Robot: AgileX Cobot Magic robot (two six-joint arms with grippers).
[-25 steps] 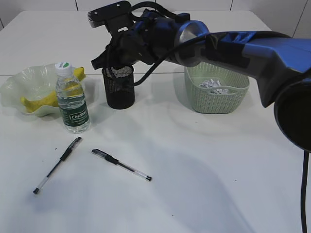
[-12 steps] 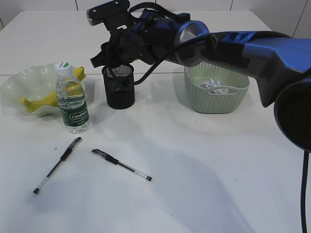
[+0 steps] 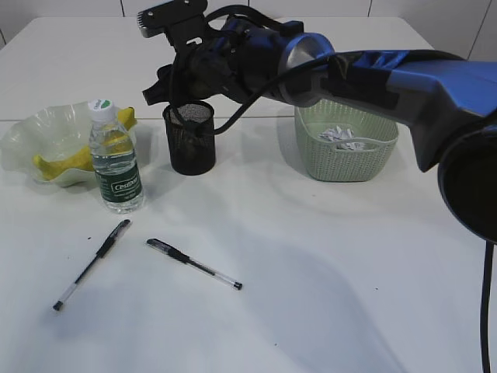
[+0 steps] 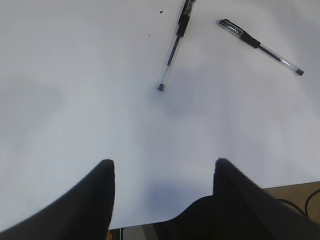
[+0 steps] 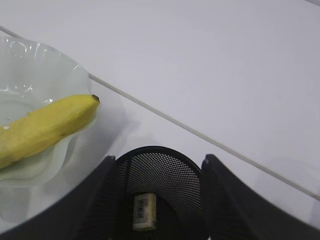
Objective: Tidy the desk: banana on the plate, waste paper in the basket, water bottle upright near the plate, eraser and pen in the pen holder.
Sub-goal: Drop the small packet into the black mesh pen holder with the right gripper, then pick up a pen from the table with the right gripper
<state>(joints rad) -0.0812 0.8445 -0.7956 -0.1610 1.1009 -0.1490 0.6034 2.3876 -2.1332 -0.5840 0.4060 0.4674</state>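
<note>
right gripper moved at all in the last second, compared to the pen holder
Yes. The right gripper has lifted slightly up in the exterior view: earlier it overlapped the rim of the pen holder, now it sits just above it.

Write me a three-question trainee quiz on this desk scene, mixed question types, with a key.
1. True or false: the banana lies on the plate.
2. How many pens remain on the table? A) none B) one C) two
3. Fill in: the eraser sits inside the ____.

Key:
1. True.
2. C: the left pen and the right pen both lie flat.
3. Pen holder; the right gripper is open above it, and the eraser lies at the bottom.
</note>
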